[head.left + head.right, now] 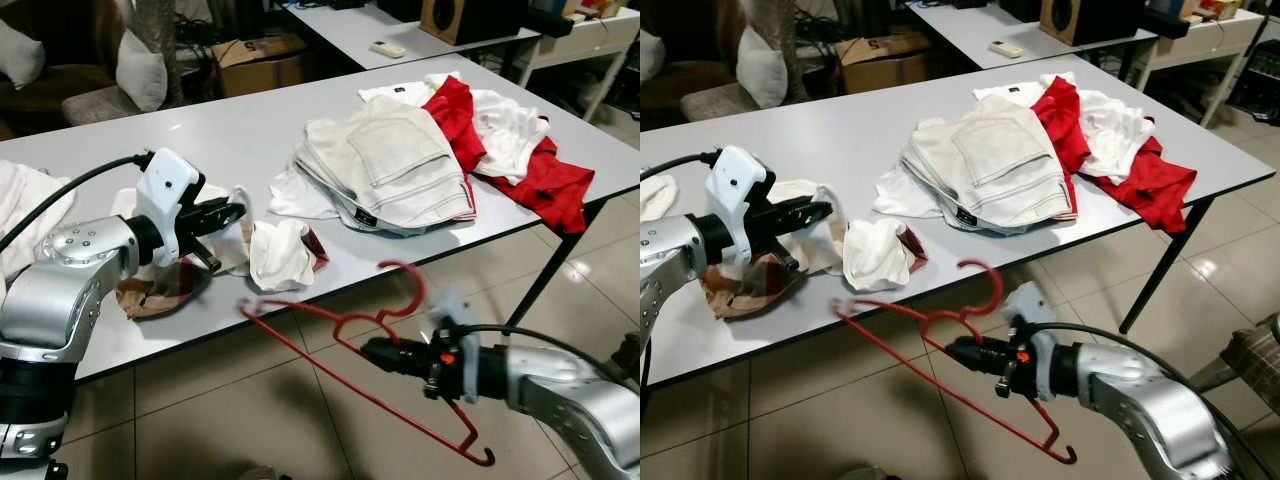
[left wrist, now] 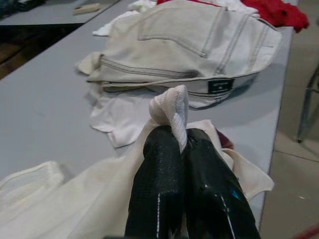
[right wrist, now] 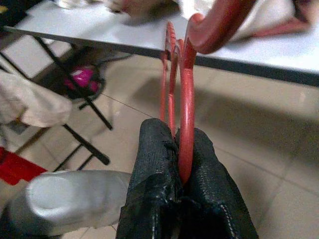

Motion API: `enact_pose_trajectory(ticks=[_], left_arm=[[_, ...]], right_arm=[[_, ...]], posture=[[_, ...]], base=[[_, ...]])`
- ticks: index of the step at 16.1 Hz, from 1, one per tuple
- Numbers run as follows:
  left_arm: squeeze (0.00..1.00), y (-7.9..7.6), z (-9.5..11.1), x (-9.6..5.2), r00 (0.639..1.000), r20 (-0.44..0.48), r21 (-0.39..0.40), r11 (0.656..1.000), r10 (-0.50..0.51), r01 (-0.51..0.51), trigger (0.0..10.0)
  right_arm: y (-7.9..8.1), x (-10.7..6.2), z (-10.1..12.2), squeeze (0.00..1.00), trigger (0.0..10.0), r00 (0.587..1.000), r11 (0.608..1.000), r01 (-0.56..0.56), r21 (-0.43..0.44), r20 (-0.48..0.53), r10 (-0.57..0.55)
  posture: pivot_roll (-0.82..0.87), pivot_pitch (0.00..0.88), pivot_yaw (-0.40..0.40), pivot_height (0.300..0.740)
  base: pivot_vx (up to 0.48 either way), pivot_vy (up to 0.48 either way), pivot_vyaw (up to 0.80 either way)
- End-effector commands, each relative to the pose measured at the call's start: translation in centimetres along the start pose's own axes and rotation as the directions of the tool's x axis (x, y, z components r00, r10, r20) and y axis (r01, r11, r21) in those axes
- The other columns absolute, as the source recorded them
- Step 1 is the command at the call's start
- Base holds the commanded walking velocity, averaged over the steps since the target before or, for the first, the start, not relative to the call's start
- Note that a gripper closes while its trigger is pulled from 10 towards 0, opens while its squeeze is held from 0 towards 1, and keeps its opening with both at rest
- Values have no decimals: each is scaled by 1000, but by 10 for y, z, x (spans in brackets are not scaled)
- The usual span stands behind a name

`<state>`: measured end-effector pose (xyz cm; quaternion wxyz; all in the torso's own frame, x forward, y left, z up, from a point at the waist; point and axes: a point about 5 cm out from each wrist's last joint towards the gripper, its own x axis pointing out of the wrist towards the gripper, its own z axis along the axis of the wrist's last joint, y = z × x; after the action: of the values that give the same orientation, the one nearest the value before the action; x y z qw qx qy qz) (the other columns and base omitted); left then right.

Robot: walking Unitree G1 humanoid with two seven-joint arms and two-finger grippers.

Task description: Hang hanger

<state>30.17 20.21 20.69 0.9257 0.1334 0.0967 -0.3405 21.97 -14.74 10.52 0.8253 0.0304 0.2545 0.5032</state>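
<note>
Red hanger (image 1: 366, 377) clamped in the right gripper (image 3: 178, 149); left gripper (image 2: 184, 144) pinches a white garment (image 2: 170, 108)

I see my right gripper (image 1: 372, 350) gripping the red hanger (image 1: 355, 375) below the table (image 1: 230, 130) edge; my left gripper (image 1: 232, 214) seems clamped on white cloth (image 1: 280, 255).

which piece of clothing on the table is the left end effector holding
The white garment near the table's front edge, pinched in the left end effector; the folded beige trousers and red cloth lie untouched farther along.
</note>
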Motion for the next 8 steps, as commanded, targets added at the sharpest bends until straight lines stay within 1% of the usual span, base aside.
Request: enact_pose_trajectory(ticks=[1,2,3,4,6,7,8], left_arm=[[0,-3,8,0,999,17,13,999,-37,37,0],[0,-10,8,-1,996,10,6,996,-89,89,0],[0,-15,4,-3,991,-23,6,991,-130,130,0],[0,-14,2,-4,991,-31,6,991,-130,130,0],[0,-10,-1,-6,994,-49,6,995,-101,101,0],[0,-5,-3,-7,996,-64,10,998,-61,62,0],[0,1,-4,-8,997,-81,16,1000,-18,19,0]], right_arm=[[-3,3,3,0,10000,1000,1000,25,-11,-11,-25],[-7,7,7,0,10000,999,999,46,-10,7,-46],[-13,9,12,0,10000,996,997,78,9,33,-78],[-15,8,13,0,10000,995,995,94,17,37,-95],[-25,4,14,0,10000,986,987,158,37,51,-160],[-31,-2,17,0,10000,975,977,207,45,69,-210],[-34,-8,21,0,10000,970,974,224,43,91,-227]], posture=[[-19,0,77,740],[-18,0,74,740],[-17,0,72,740],[-17,0,72,740],[-16,0,69,740],[-14,0,64,740],[-13,0,62,740]], base=[[0,0,0],[0,0,0],[0,0,0],[0,0,0],[0,0,0],[0,0,0],[0,0,0]])
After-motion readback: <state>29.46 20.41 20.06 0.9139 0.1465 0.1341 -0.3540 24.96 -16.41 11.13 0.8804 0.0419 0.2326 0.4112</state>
